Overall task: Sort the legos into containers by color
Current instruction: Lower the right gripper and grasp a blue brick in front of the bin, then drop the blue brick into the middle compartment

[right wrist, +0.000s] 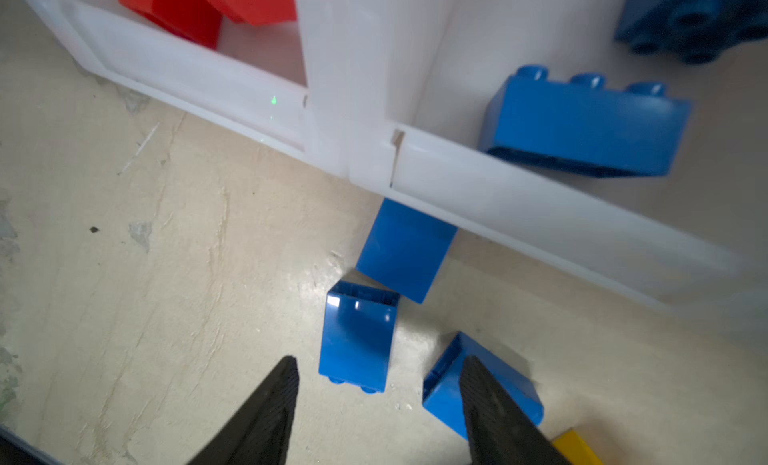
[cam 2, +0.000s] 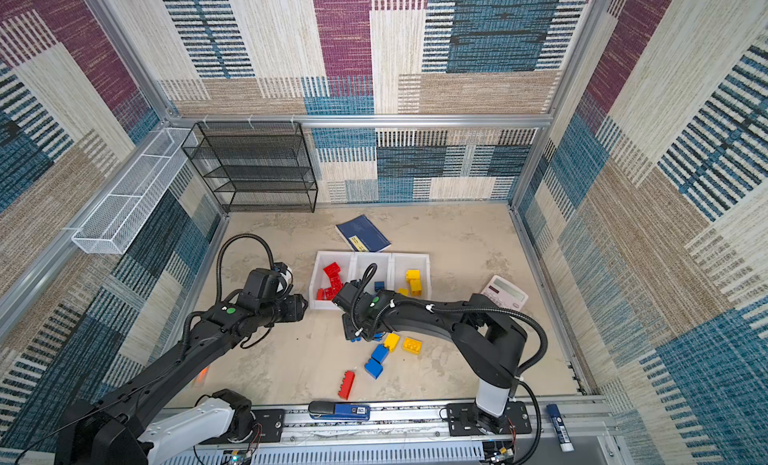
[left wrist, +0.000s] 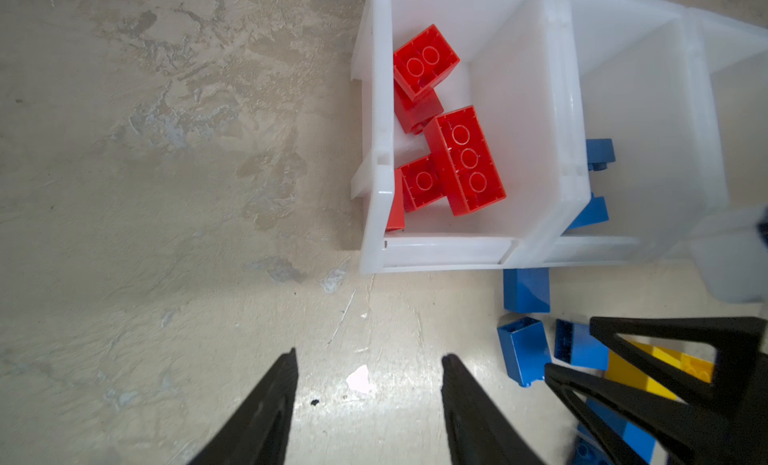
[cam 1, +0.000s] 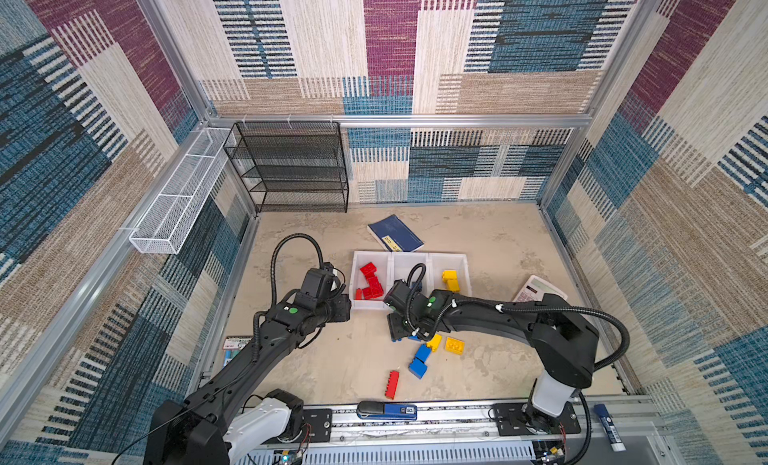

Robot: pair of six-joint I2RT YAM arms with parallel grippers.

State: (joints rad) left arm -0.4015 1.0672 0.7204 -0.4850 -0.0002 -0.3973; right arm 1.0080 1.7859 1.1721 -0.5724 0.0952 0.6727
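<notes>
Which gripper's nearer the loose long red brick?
Right. Right gripper is at the blue bricks just beyond the long red brick; left gripper farther, by the red-filled bin.

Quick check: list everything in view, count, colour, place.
bins: three, white, centre
red bricks: about five, left bin
loose red brick: one, front
blue bricks: two, middle bin
loose blue bricks: at least five, before bins
yellow bricks: about three, right bin
loose yellow bricks: two, beside blues
book: one, blue, behind bins
calculator: one, white, right
stapler: one, blue, front rail
rack: one, black, back
basket: one, white, left
left gripper: open, empty
right gripper: open, over blue bricks
</notes>
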